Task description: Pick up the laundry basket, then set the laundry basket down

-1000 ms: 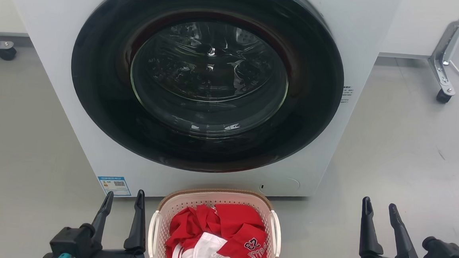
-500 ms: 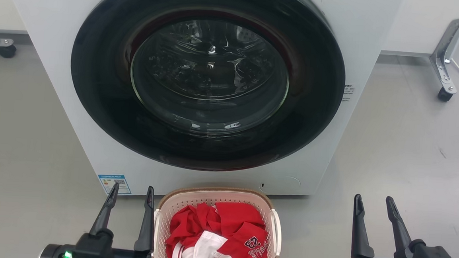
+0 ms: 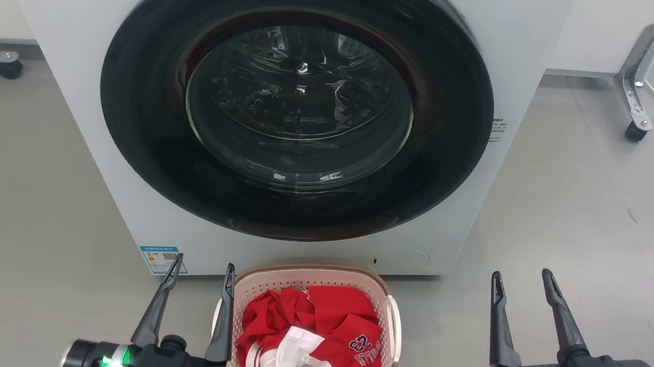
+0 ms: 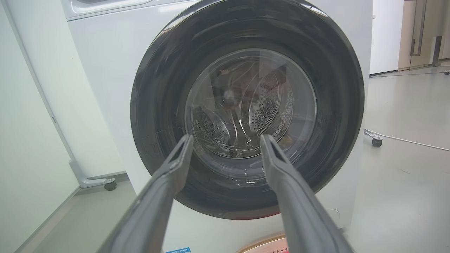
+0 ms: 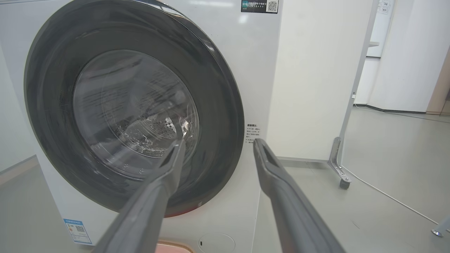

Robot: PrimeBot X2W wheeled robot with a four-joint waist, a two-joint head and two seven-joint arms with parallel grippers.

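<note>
The laundry basket, cream-pink with a brown woven rim and white side handles, stands on the floor at the foot of the washer and holds red and white clothes. My left gripper is open just left of the basket, its inner finger above the basket's left rim. My right gripper is open well to the right of the basket, over bare floor. A strip of the basket's rim peeks into the bottom of the left wrist view, and another rim edge shows in the right wrist view.
A white front-loading washer with a large dark round door shut stands right behind the basket. Wheeled white partition legs stand at the back right, another caster at back left. Grey floor spreads on both sides.
My left gripper has shifted right, above the basket's left rim. My right gripper has also moved left, toward the basket. The basket has stayed put.
</note>
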